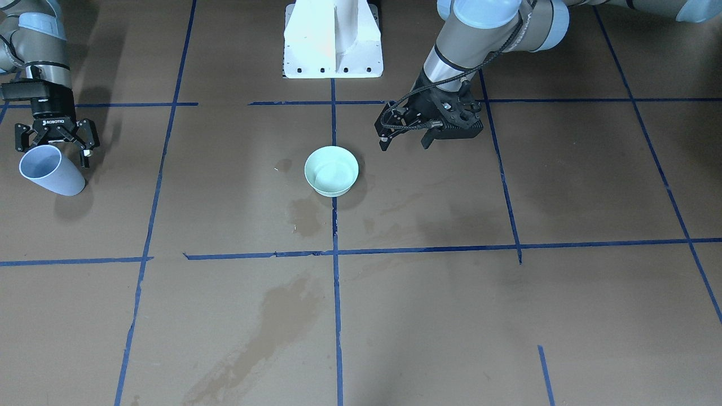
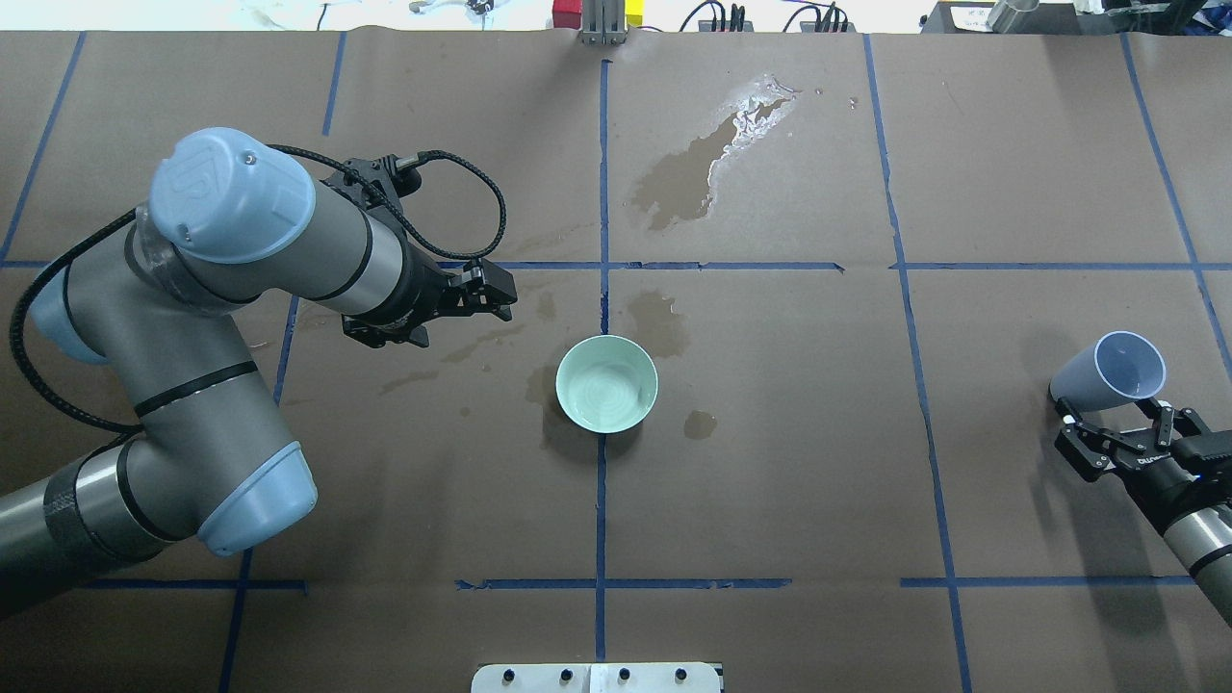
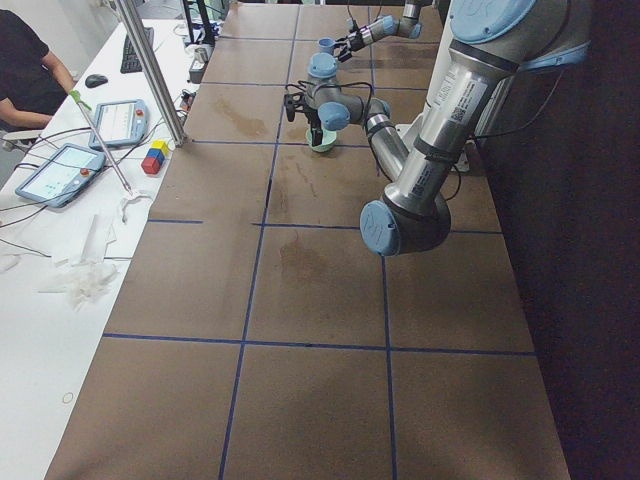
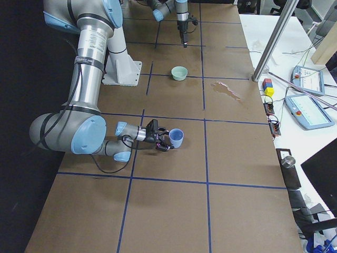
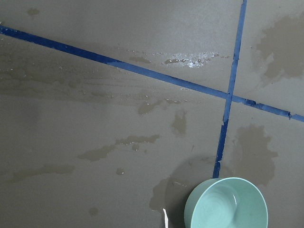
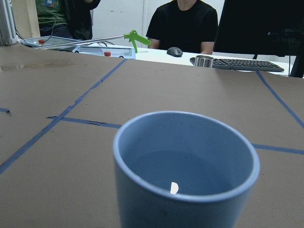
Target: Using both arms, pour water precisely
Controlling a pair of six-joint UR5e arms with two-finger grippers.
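A mint-green bowl [image 1: 331,170] [image 2: 607,382] stands at the table's middle; it also shows in the left wrist view [image 5: 225,204]. My left gripper [image 1: 405,143] [image 2: 489,293] hovers beside it on my left, fingers pointing down, open and empty. A light-blue cup [image 1: 51,171] [image 2: 1107,375] stands upright far to my right. My right gripper [image 1: 55,153] [image 2: 1116,422] slants downward behind it, fingers spread wide at the cup's upper half. The cup fills the right wrist view [image 6: 185,166]; I cannot tell water from its pale bottom.
Wet stains [image 2: 659,318] mark the brown paper near the bowl and at the far side [image 2: 703,168]. The white pedestal [image 1: 333,39] stands at my base. A metal post [image 4: 271,47], tablets and seated people [image 6: 183,23] are beyond the far edge.
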